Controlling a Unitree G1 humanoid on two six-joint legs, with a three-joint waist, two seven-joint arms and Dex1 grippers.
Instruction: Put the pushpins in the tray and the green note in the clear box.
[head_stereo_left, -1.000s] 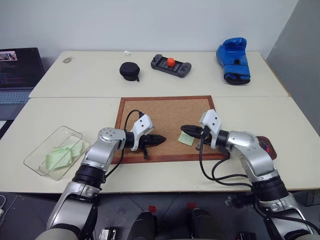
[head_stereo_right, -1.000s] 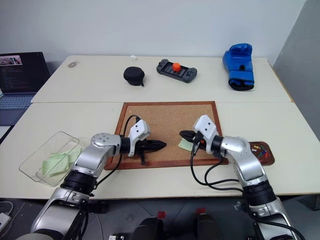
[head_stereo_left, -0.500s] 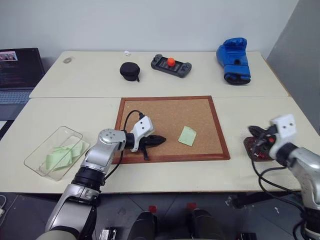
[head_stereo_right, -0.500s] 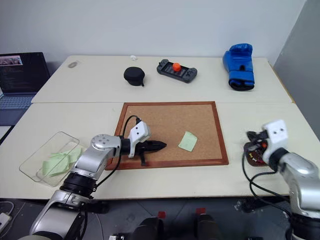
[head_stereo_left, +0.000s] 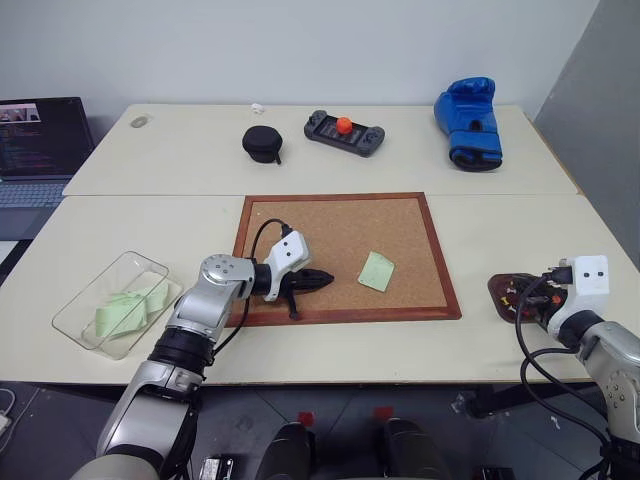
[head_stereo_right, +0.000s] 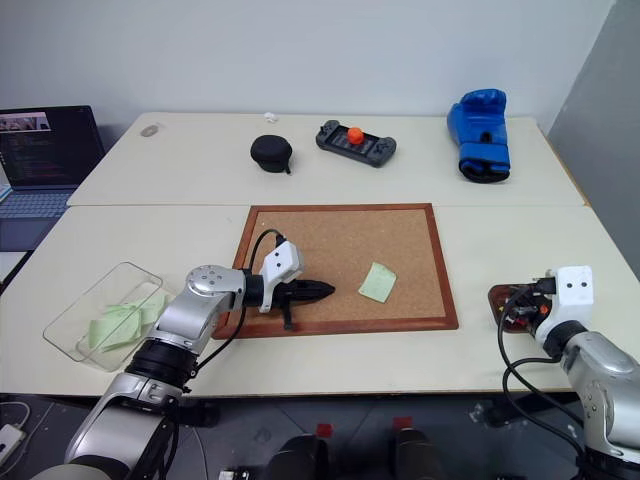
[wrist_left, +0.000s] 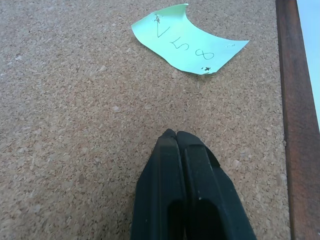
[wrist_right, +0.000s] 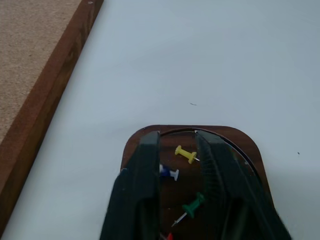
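Note:
The green note (head_stereo_left: 376, 271) lies flat on the corkboard, with handwriting on it in the left wrist view (wrist_left: 190, 46). My left gripper (wrist_left: 175, 134) is shut and empty, hovering over the cork a short way left of the note. The dark red-brown tray (wrist_right: 240, 137) sits on the table right of the board. My right gripper (wrist_right: 177, 134) is open just above it with nothing between its fingers. Yellow (wrist_right: 186, 154), blue (wrist_right: 167, 172) and green (wrist_right: 192, 205) pushpins lie in the tray. The clear box (head_stereo_left: 115, 303) stands at the front left with green paper strips inside.
The wood-framed corkboard (head_stereo_left: 340, 225) fills the table's middle. On the far table are a black case (head_stereo_left: 261, 141), a game controller (head_stereo_left: 344, 131) and a blue boxing glove (head_stereo_left: 469, 122). A laptop (head_stereo_left: 35, 135) stands at far left.
My right gripper swung from the green note on the corkboard out to the right, over the tray, and its fingers parted. The left gripper stayed where it was.

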